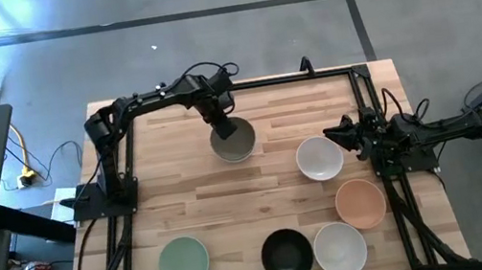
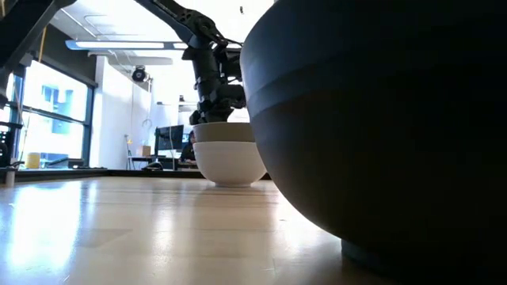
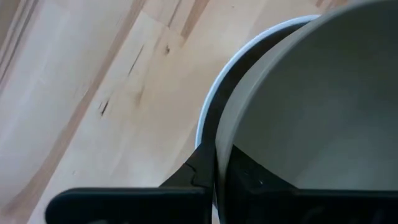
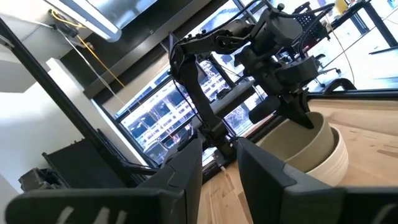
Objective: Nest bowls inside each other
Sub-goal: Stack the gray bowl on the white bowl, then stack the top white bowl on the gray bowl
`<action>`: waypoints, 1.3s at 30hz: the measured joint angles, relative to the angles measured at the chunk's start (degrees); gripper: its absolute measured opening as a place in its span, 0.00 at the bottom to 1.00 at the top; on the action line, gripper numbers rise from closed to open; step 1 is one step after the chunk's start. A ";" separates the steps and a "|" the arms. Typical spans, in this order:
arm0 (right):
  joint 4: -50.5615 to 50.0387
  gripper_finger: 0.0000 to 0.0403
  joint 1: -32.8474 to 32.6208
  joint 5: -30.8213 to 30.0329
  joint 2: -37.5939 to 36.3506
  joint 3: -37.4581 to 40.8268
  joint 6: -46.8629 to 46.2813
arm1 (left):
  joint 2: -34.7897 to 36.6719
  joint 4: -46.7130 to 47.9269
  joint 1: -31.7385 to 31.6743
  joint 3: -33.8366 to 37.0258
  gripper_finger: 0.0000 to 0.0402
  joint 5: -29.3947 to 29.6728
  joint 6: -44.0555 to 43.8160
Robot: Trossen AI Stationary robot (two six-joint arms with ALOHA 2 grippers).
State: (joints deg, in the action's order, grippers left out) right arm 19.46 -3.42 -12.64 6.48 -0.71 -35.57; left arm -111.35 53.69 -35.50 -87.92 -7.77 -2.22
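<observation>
Toward the table's point(image 1: 195, 210) far middle, the left gripper point(image 1: 224, 133) has its jaws clamped on the rim of the grey-olive bowl point(image 1: 240, 141), which sits tilted inside a white bowl point(image 2: 230, 162). At the right edge the right gripper point(image 1: 333, 135) waits, jaws apart and empty, beside another white bowl point(image 1: 319, 159); peach-orange bowl point(image 1: 361, 203), third white bowl point(image 1: 339, 247), black bowl point(image 1: 286, 254) and mint bowl point(image 1: 184, 262) stand separately nearer the front.

High view: straight down over the whole worktop point(image 1: 231, 195). Low view: level at worktop height, hard against the black bowl point(image 2: 380, 119), facing the room. Left wrist view: very close on the grey-olive bowl point(image 3: 311, 112), shared with the right wrist view, looking across from farther off.
</observation>
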 joint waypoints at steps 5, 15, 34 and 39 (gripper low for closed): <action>0.00 0.23 0.00 -0.24 0.00 0.00 0.00 | -0.84 -0.53 0.06 0.00 0.01 -0.74 -0.19; 0.00 0.23 0.00 -0.17 0.00 0.00 -0.44 | -2.74 -1.59 1.60 -0.50 0.05 -1.42 -0.75; -1.27 0.23 0.00 0.24 -0.02 0.00 -1.96 | -1.92 0.95 1.75 -6.80 0.44 0.56 -0.63; -1.49 0.23 0.00 0.22 -0.02 0.00 -2.75 | -1.92 1.20 1.83 -6.80 0.44 0.90 -0.66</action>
State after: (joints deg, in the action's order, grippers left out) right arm 17.97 -3.42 -12.43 6.46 -0.71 -38.32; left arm -113.27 54.88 -33.67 -94.72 -6.87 -2.87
